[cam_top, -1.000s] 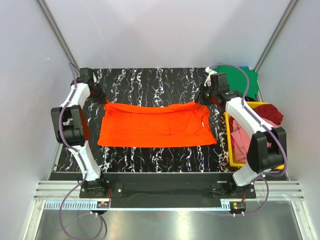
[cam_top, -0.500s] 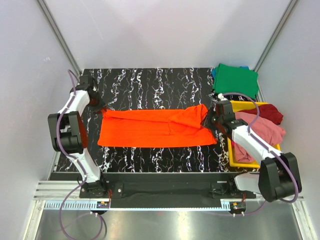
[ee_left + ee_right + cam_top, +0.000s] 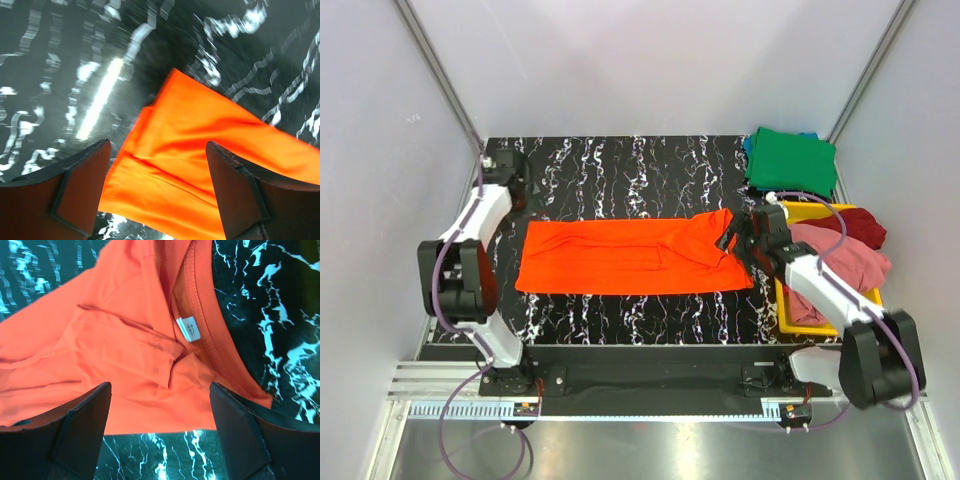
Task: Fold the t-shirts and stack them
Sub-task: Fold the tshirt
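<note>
The left gripper (image 3: 157, 150) is seen spread wide above a corner of the orange t-shirt (image 3: 630, 258), nothing clasped. The right gripper (image 3: 160, 390) is likewise parted over the collar, empty. The shirt is laid as a long folded band mid-table on the black marbled table (image 3: 620, 165), boxed in by pale walls (image 3: 640, 60). A green t-shirt (image 3: 790, 160) is set at 2 o'clock and a yellow tray (image 3: 783, 312) at 3 o'clock. The left arm (image 3: 480, 215) is stretched along the 9 o'clock edge; the right arm (image 3: 820, 285) is bent across the tray.
</note>
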Controlling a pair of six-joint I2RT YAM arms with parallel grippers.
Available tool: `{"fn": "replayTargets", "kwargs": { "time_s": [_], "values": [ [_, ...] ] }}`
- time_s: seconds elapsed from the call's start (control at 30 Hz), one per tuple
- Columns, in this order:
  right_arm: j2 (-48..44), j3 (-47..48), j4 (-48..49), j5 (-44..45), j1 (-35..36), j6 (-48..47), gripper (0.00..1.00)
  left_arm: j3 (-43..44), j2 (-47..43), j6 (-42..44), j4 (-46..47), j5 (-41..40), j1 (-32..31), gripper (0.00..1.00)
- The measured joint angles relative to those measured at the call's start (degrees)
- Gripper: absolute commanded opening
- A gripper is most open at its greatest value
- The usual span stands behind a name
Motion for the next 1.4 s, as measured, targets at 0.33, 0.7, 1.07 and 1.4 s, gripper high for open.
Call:
{"fn": "replayTargets", "kwargs": {
  "time_s": [0.33, 0.7, 1.07, 1.4],
  "values": [
    [20.28, 11.45, -0.66, 0.2, 0.02, -2.32, 0.8, 0.15, 9.01, -1.16, -3.08, 0.72, -2.67, 0.81],
    [35.39, 21.66, -3.63, -0.04, 0.0, -6.36, 0.23, -0.22, 14.73, -6.51, -3.15, 4.52, -2.45, 0.42],
    [46.77, 37.18, -8.74, -1.03, -0.22, -8.07, 0.0, -8.83, 8.76, -10.29, 3.39, 6.49, -2.43, 0.0],
    [69.29, 73.11, -18.01, -3.13, -0.5, -10.12, 0.0, -26.34, -3.78, -17.38, 14.16, 17.59, -4.7, 0.0]
  ]
}}
